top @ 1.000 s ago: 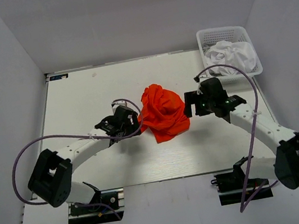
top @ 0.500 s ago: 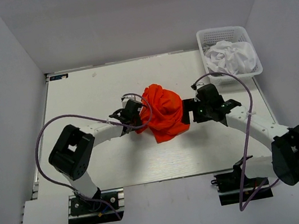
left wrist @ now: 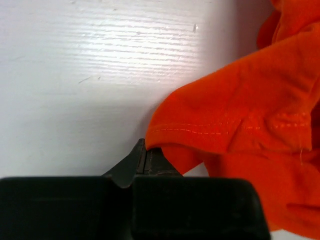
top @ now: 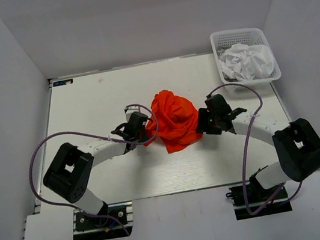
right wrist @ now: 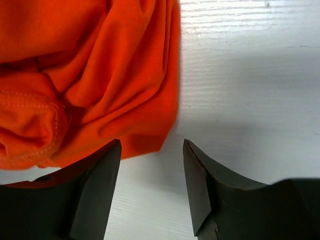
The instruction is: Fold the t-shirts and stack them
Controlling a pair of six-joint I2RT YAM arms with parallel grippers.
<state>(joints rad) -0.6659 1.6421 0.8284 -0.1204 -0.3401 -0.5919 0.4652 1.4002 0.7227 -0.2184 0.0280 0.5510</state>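
**Top view.** The orange-red t-shirt (top: pixel 173 121) lies crumpled in a heap at the centre of the white tabletop (top: pixel 85 107). The white t-shirt (top: pixel 249 62) sits bunched inside the lattice basket (top: pixel 238 36) at the upper right of the frame, well apart from the orange-red one. The left gripper (top: pixel 146 134) meets the heap's left edge and the right gripper (top: pixel 201 124) meets its right edge.

**Left wrist view.** The left gripper (left wrist: pixel 146 149) has its jaws together, clamped on the corner of a stitched hem. The orange-red t-shirt (left wrist: pixel 240 115) fills the right half of the frame, and bare tabletop fills the upper left.

**Right wrist view.** The right gripper (right wrist: pixel 151 144) has its jaws apart. A lower fold of the orange-red t-shirt (right wrist: pixel 100 75) lies between them, and the cloth overlaps the left-of-frame finger (right wrist: pixel 95 190).
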